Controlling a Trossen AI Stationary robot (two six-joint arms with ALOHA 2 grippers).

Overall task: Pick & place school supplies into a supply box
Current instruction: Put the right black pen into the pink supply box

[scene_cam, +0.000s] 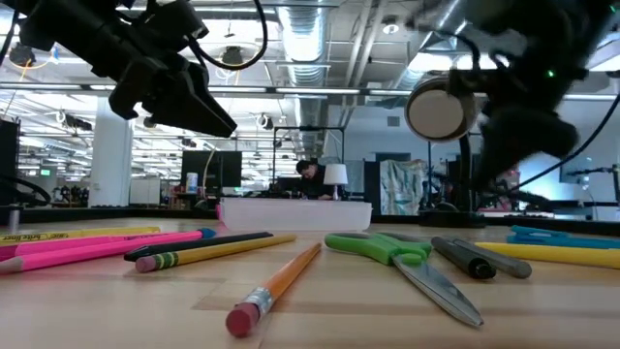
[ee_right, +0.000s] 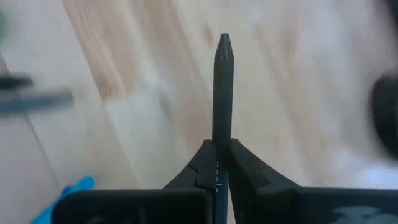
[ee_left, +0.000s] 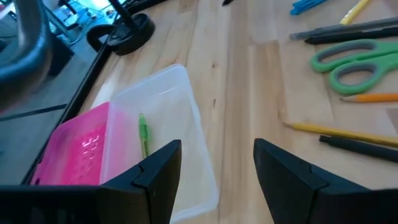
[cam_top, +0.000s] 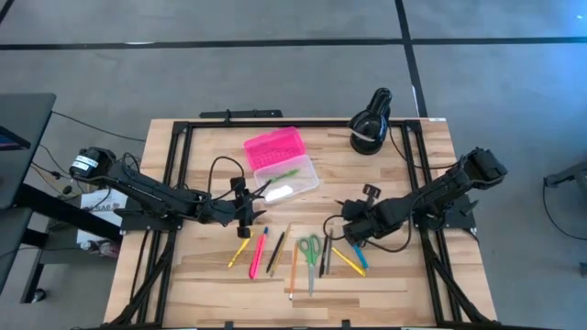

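The supply box lies open at the table's middle: pink lid [cam_top: 273,147] and clear base [cam_top: 288,180] [ee_left: 163,118], with one green pen [ee_left: 143,134] inside. Pencils, pens and green-handled scissors [cam_top: 310,249] [scene_cam: 387,248] lie in a row near the front edge. My left gripper [cam_top: 246,213] [ee_left: 217,165] hovers open over the wood beside the clear base. My right gripper [cam_top: 352,227] [ee_right: 222,149] is shut on a dark pen, above the right end of the row. My right gripper pinches a dark pen [ee_right: 222,127] between its two fingers. The pen lies along the fingers, and its pointed end [ee_right: 224,42] sticks out well past their tips. That free end is clear of the wood below. The pen's rear end is hidden by the gripper.
A black rounded object with a white band [cam_top: 370,124] [ee_left: 127,34] stands at the far right. A black frame [cam_top: 174,183] runs along the table's sides. Bare wood lies between the box and the row. A yellow pencil [cam_top: 240,249] and a pink pen [cam_top: 258,252] lie below my left gripper.
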